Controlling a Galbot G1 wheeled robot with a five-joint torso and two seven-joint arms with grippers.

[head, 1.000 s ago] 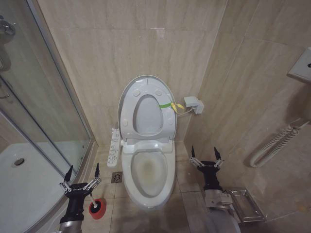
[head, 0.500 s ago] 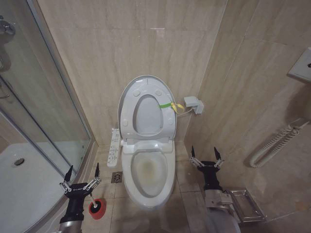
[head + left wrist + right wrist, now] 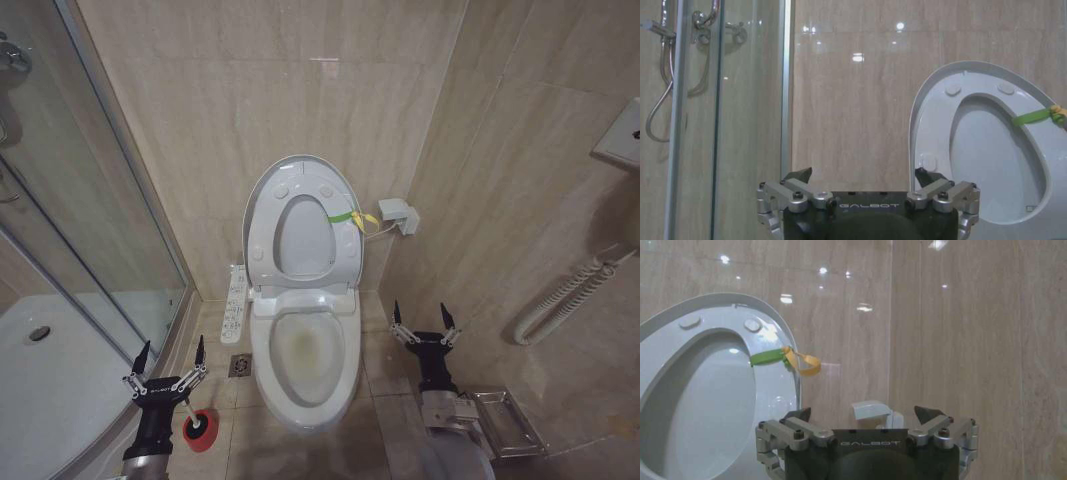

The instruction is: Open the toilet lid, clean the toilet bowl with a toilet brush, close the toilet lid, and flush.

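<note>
The toilet lid stands raised against the back wall, with the ring seat up in front of it and a yellow-green strap at its edge. Below lies the open toilet bowl, brownish stains inside. The toilet brush sits in its red holder on the floor left of the bowl. My left gripper is open, fingers up, just beside the brush. My right gripper is open right of the bowl. The wrist views show the lid beyond each open gripper.
A glass shower screen and white shower tray close off the left. A control panel hangs beside the seat, with a floor drain below it. A white wall box, a hose and a metal tray are at the right.
</note>
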